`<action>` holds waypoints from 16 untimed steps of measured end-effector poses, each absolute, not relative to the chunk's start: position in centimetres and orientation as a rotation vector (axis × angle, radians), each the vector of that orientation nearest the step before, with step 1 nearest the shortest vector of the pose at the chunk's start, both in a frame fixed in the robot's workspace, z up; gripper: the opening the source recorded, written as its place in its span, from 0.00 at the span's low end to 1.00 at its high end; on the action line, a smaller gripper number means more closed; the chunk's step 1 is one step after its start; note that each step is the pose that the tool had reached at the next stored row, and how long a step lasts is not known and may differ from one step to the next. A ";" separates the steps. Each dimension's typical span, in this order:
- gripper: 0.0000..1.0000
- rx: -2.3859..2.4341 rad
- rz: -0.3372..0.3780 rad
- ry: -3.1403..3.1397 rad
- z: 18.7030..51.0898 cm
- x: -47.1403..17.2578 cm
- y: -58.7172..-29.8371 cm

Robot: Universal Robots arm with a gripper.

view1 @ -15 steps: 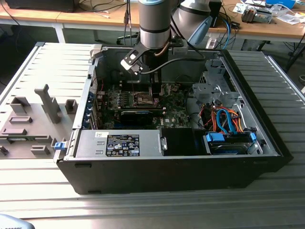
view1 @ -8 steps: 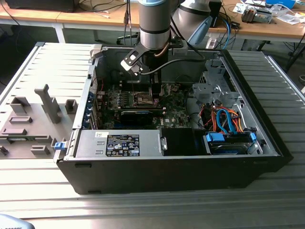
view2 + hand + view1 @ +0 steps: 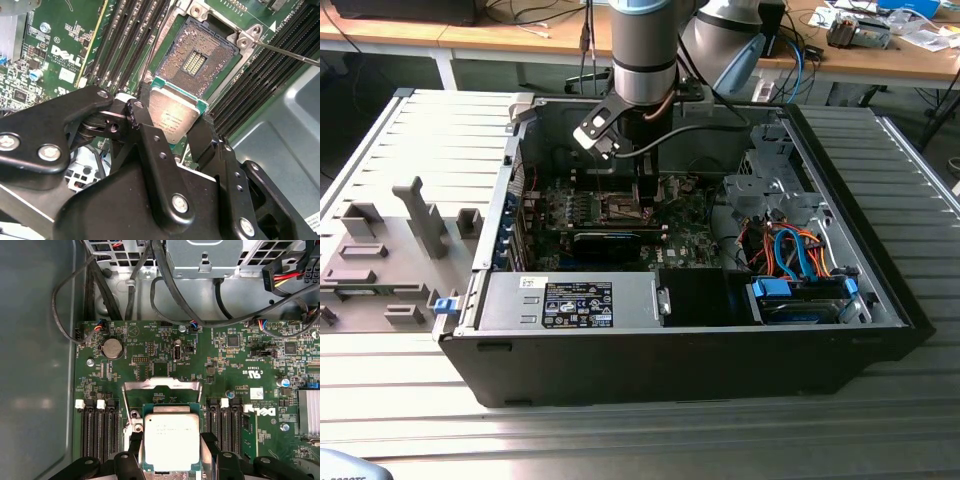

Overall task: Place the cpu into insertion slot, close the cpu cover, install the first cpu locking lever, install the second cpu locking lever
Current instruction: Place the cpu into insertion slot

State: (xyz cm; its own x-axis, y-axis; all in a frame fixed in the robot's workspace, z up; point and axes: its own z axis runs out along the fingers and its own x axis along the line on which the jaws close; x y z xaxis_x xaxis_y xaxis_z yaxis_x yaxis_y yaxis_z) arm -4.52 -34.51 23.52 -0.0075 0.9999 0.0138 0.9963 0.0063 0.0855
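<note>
**CPU held over the open socket: a level, square descent is needed**

The cpu [image 3: 172, 116] is gripped by two opposite edges between the black fingers of the end effector [image 3: 176, 125], which is closed on it with the metal top facing up. The chip is held above the insertion slot [image 3: 196, 59] and is not yet seated: in the second wrist view the bare pin field is exposed just beyond the chip's far edge. The cpu cover [image 3: 162, 385] is raised at the far side of the socket, and a thin locking lever [image 3: 287, 54] is swung clear at one corner, so the recess appears unobstructed.

The step is judged to depend on alignment more than on force. The chip's edges should be brought parallel with the shiny rim and its face kept level, since a tilted or shifted drop could bend the fine pins. It should be lowered slowly and not slid sideways once contact is made. The long black memory slots [image 3: 125, 45] flanking the socket on the motherboard [image 3: 165, 347] leave the fingers little room.
</note>
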 end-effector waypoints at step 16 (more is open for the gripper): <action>0.54 2.177 0.109 2.192 23.2 -4.5 -34.5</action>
State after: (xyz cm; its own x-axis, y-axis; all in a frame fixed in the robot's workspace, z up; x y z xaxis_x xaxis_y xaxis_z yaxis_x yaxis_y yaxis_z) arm -4.52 -34.51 23.18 -0.0076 0.9999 0.0137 0.9963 0.0064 0.0855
